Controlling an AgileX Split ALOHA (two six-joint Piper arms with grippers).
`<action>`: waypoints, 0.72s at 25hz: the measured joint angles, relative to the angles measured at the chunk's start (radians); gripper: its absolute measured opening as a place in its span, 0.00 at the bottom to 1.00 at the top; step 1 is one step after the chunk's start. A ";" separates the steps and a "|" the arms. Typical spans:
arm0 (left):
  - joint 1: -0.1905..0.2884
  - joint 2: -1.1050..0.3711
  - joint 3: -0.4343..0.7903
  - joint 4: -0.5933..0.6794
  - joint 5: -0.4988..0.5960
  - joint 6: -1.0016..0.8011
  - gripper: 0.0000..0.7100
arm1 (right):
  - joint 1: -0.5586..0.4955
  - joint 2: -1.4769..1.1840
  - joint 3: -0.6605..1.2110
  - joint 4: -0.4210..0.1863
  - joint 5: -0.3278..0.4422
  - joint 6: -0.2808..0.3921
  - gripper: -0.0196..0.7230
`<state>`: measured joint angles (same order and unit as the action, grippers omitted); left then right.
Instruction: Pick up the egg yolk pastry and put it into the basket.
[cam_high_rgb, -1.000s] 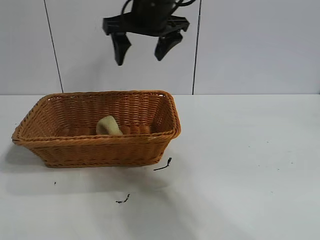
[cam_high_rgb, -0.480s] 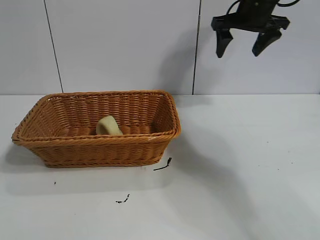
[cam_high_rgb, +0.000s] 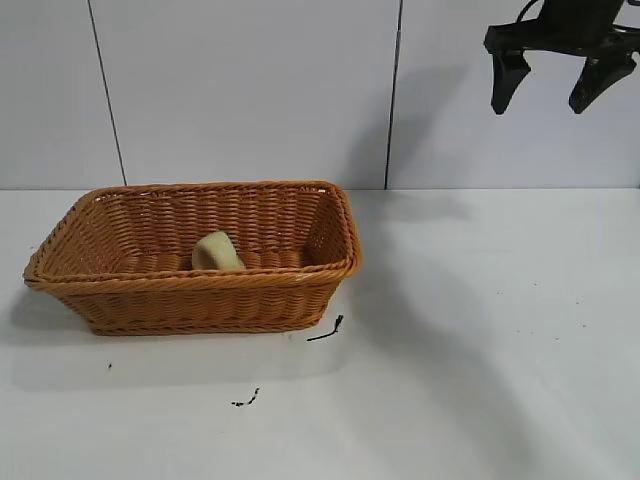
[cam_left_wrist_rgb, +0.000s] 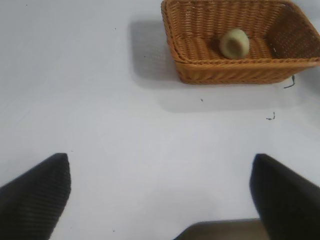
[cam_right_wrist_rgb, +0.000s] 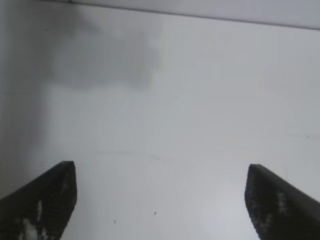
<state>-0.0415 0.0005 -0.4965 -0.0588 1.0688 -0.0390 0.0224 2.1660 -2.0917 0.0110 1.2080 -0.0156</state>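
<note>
The pale yellow-green egg yolk pastry (cam_high_rgb: 217, 251) lies inside the orange-brown wicker basket (cam_high_rgb: 300, 278) at the table's left; the left wrist view shows the same pastry (cam_left_wrist_rgb: 234, 43) in the basket (cam_left_wrist_rgb: 230, 72) from far off. My right gripper (cam_high_rgb: 548, 94) hangs high at the upper right, open and empty, well away from the basket. In its own view the right gripper (cam_right_wrist_rgb: 161, 200) spans bare table. The left gripper (cam_left_wrist_rgb: 160, 192) is open over bare table, away from the basket, and does not show in the exterior view.
Two small dark scraps (cam_high_rgb: 327, 330) (cam_high_rgb: 247, 399) lie on the white table in front of the basket. A grey panelled wall (cam_high_rgb: 250, 90) stands behind the table.
The right gripper has swung from above the basket to the upper right, staying open and empty. The pastry and basket have not moved.
</note>
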 joint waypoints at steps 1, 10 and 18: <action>0.000 0.000 0.000 0.000 0.000 0.000 0.98 | 0.000 -0.040 0.048 0.002 0.000 0.000 0.88; 0.000 0.000 0.000 0.000 0.000 0.000 0.98 | 0.000 -0.490 0.565 0.005 0.002 0.000 0.88; 0.000 0.000 0.000 0.000 0.000 0.000 0.98 | 0.000 -0.974 0.936 -0.011 0.004 0.006 0.88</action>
<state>-0.0415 0.0005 -0.4965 -0.0588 1.0688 -0.0390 0.0224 1.1922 -1.1558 0.0000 1.2117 -0.0092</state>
